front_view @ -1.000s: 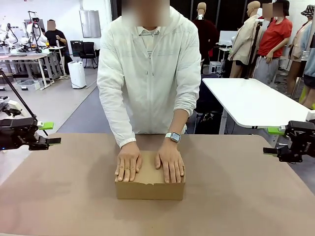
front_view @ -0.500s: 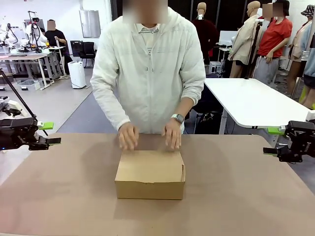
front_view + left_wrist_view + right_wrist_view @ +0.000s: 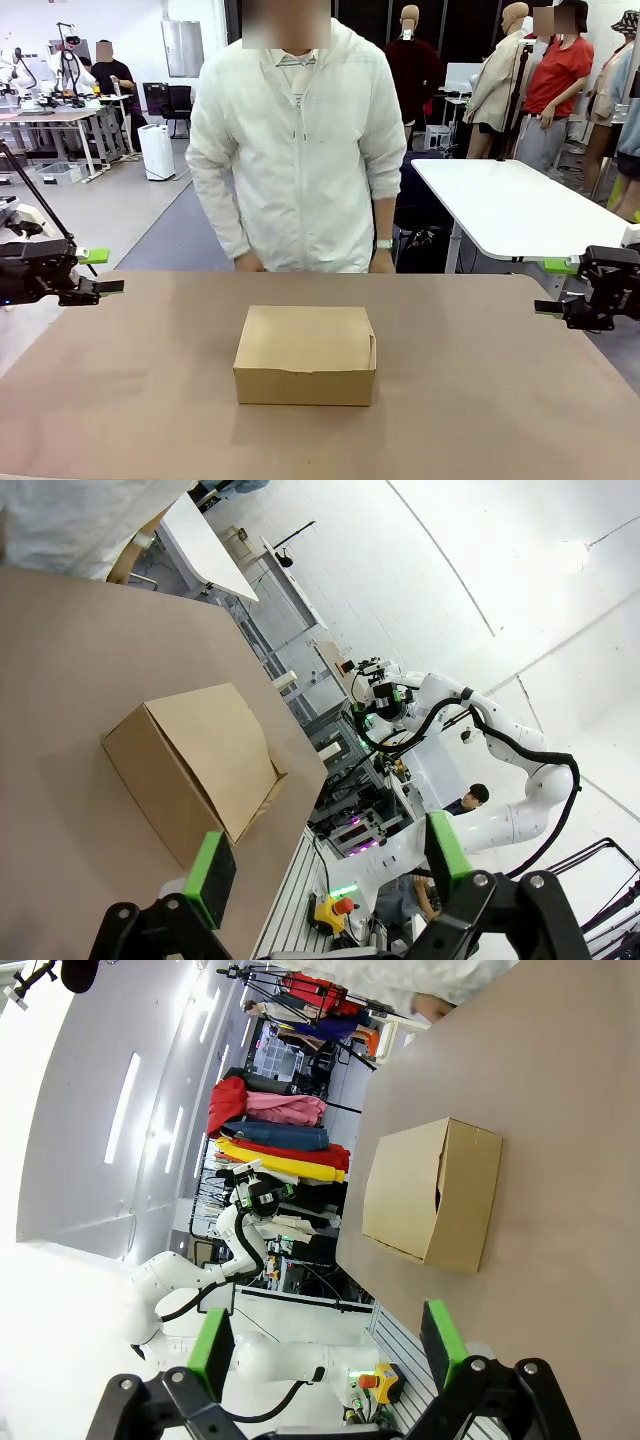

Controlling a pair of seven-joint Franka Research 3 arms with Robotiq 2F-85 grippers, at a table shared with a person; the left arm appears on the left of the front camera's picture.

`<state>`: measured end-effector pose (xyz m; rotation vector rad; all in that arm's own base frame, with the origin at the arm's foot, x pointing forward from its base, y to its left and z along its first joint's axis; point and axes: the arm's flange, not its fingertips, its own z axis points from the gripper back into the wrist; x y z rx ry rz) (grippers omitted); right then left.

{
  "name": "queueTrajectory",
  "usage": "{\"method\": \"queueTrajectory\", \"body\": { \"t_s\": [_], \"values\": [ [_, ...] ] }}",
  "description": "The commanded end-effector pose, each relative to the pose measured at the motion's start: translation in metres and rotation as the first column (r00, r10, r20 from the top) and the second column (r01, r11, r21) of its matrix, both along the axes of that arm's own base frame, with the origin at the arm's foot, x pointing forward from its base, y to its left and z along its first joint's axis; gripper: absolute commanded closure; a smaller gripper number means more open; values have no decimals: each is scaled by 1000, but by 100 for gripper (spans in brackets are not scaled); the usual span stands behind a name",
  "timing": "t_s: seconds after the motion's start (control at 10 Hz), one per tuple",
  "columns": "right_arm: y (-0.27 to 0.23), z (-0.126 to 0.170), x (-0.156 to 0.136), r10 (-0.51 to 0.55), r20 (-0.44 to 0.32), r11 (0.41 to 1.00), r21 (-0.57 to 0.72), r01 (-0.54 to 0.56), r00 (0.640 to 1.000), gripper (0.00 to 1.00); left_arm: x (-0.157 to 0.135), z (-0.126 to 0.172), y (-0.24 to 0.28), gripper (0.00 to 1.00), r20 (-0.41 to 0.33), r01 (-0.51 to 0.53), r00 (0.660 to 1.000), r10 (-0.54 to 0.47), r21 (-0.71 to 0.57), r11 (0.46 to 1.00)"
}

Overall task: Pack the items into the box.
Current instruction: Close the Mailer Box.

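A: What has just changed at the box (image 3: 305,354)?

B: The person's hands, pressed flat on the lid a second ago, have been drawn back to the far edge of the table (image 3: 480,400); the lid flap is seen shut, so the packing is judged to be finished, with no items left lying on the table

A: And how are the grippers placed, taken from left to right?

B: The left gripper (image 3: 100,272) is held at the far left edge, jaws spread wide with nothing between the green pads (image 3: 211,876); the box is set at the middle of the table, well apart to its right; the right gripper (image 3: 552,288) is parked at the far right edge, likewise fully parted and empty, with the box well apart to its left

A: Is anything touching the box?

B: Nothing is seen in contact with it; it is left standing alone
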<state>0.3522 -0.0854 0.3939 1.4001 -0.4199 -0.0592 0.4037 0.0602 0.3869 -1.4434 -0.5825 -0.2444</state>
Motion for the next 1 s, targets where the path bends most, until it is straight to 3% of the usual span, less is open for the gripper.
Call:
{"method": "queueTrajectory", "body": {
  "t_s": [0.0,0.9],
  "values": [
    [-1,4,-3,11,-24,1000,2,-11,1000,0,-1,1,2,0,16,7,1000,-7,-1,1000],
    [-1,4,-3,11,-24,1000,2,-11,1000,0,-1,1,2,0,16,7,1000,-7,-1,1000]
  ]
}}
